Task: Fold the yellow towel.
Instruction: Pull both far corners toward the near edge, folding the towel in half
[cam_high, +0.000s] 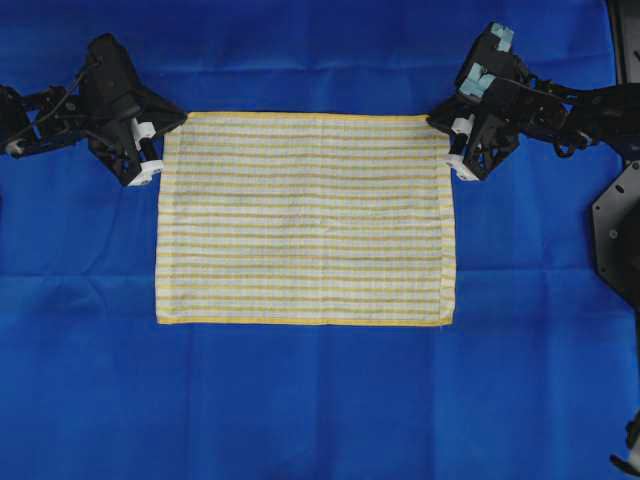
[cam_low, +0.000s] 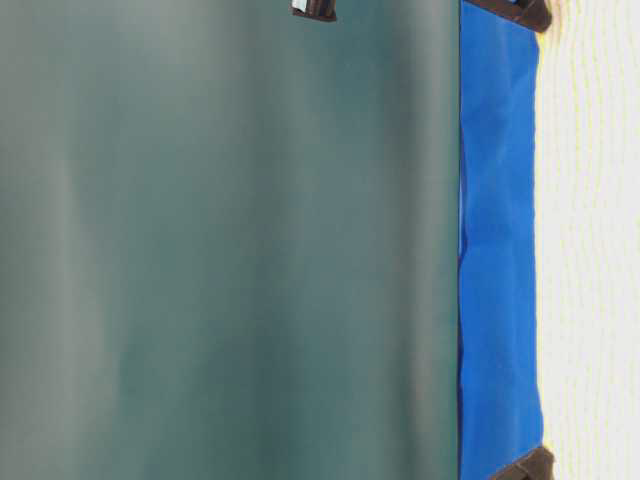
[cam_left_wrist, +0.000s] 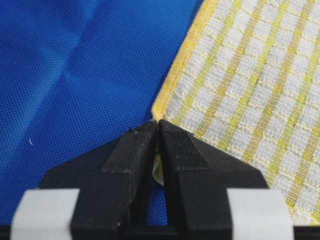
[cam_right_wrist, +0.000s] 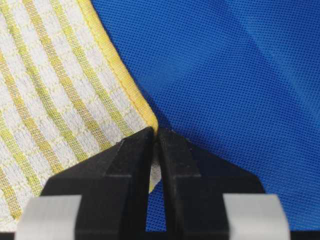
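Both grippers, left and right, are clamped on towel corners; thin hem bites may slip when lifted.

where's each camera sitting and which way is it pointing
Overhead: above, looking straight down; yellow towel flat on blue sheet, both arms.
Table-level: low, turned sideways; towel, sheet, dark gripper bits.
Left wrist: over left gripper, shut on a towel corner.
Right wrist: over right gripper, likewise.
All share the towel.
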